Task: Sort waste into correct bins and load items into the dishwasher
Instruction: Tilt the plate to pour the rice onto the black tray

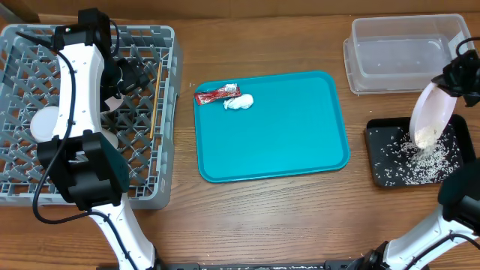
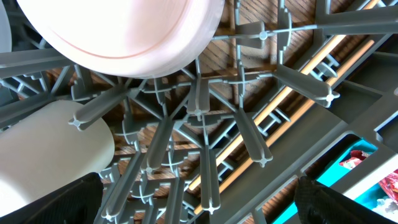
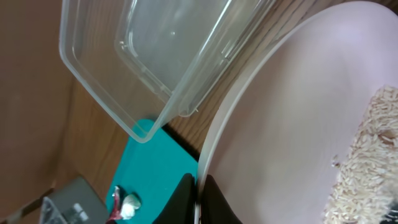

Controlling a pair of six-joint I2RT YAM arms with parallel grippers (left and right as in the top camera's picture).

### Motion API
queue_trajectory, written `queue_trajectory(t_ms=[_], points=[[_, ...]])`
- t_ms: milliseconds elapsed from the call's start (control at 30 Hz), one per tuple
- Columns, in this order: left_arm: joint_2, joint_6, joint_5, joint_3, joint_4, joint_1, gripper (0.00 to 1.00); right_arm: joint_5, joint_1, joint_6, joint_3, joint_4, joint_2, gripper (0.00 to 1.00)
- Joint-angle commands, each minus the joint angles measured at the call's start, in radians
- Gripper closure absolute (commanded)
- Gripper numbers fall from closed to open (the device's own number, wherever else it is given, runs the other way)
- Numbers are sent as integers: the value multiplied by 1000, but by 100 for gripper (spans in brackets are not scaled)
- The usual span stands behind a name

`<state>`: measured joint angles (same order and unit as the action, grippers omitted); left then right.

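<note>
My right gripper is shut on the rim of a white plate. The plate is tilted over the black tray, and rice slides off it onto a pile in the tray. In the right wrist view my fingers pinch the plate with rice on it. My left gripper is open and empty over the grey rack. In the left wrist view its fingers spread above the lattice, near a white plate, a white cup and the chopsticks. The red wrapper and the tissue lie on the teal tray.
The clear tub stands at the back right, behind the black tray. The chopsticks lie along the rack's right side, and a white plate stands in the rack. The left arm covers much of the rack.
</note>
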<state>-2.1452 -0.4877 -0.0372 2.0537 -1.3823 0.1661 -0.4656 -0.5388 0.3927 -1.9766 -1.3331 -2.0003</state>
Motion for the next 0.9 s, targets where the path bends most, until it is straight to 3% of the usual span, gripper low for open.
queue_trajectory(t_ms=[0, 333, 500, 867], points=[[-10, 16, 4, -5, 3, 3, 0, -89, -35, 3, -32, -8, 31, 96], [-10, 16, 4, -5, 3, 3, 0, -192, -113, -3, -32, -87, -19, 96], [-10, 16, 4, -5, 3, 3, 0, -306, -130, -78, -32, -116, -27, 96], [-10, 16, 5, -5, 3, 3, 0, -289, -144, -110, -32, -106, -37, 96]])
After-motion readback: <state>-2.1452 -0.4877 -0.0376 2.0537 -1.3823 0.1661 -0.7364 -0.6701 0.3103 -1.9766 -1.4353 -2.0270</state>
